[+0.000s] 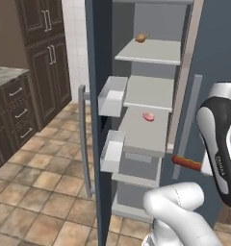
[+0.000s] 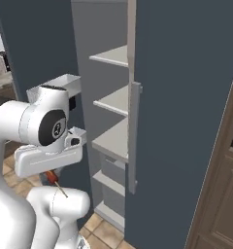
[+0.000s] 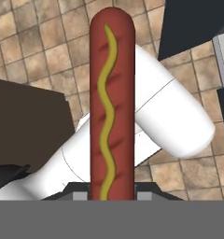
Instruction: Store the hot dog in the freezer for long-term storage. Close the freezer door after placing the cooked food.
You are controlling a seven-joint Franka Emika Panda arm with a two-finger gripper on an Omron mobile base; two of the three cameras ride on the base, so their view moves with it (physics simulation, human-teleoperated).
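The gripper [image 3: 112, 198] is clamped on the hot dog [image 1: 186, 163], whose long axis projects from the fingers toward the open freezer [image 1: 151, 53], just beside its shelves.

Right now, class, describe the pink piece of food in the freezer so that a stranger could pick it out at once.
Find the freezer, the open dark slate-blue compartment with pale grey shelves. Count down to the third shelf: the pink lump of meat lies there alone. The tan roundish food sits two shelves higher, and the reddish-brown hot dog is outside, in the gripper.
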